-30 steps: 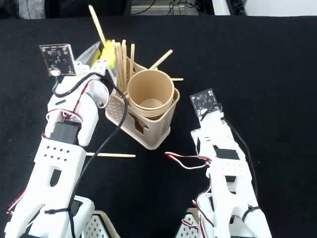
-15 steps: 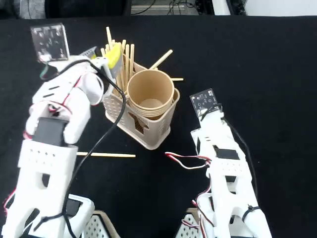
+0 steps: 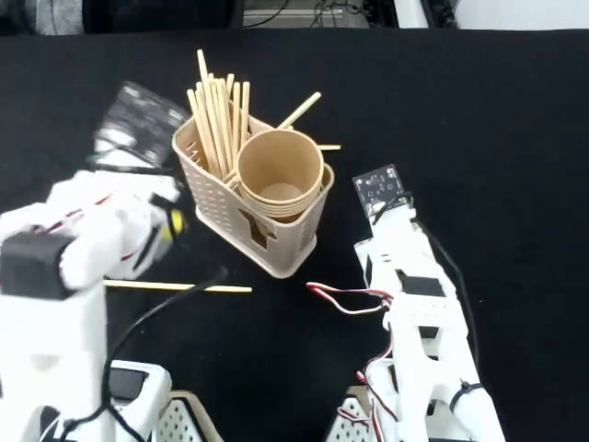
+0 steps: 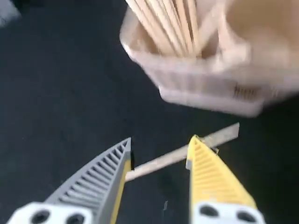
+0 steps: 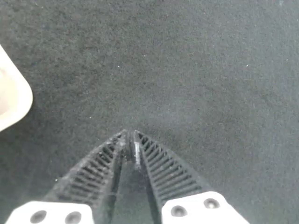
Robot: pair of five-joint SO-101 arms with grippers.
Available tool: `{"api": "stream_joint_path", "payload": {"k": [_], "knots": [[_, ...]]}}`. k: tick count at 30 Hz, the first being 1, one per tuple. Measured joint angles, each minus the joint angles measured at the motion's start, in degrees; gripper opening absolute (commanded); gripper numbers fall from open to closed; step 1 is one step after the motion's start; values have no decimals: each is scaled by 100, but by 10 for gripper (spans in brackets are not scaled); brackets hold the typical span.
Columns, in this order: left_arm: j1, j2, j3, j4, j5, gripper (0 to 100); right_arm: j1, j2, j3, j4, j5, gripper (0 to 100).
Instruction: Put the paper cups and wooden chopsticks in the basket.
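the left hand (image 4: 161, 139) hangs half open and empty over the chopstick (image 4: 156, 163) at seven o'clock from the basket (image 3: 217, 199), so it should drop straight and pinch the middle.

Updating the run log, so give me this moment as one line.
left gripper open above loose chopstick on table | right gripper shut, empty | paper cups, chopstick bundle in basket

We see the loose chopstick (image 4: 159, 161) pass partly behind the yellow finger (image 4: 210, 172) — and the basket (image 5: 11, 100) is cut off at the right wrist view's edge.
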Motion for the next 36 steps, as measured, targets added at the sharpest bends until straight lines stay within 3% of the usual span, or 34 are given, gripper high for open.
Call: {"api": "stream_joint_path", "payload": {"k": [3,8,14,23,31,36], "knots": [[0,79,1301,-554,-633,198,0,0,0,0,0,14],[-35,97,3481,-2321,-1451,202,0,0,0,0,0,14],[316,167,4695,-3745,-1802,203,0,0,0,0,0,14],[1029,167,5459,-4158,-1829,203,0,0,0,0,0,13],[1108,167,5591,-4158,-2426,201,0,0,0,0,0,13],[1108,167,6198,-4501,-3156,198,0,0,0,0,0,13]]}}
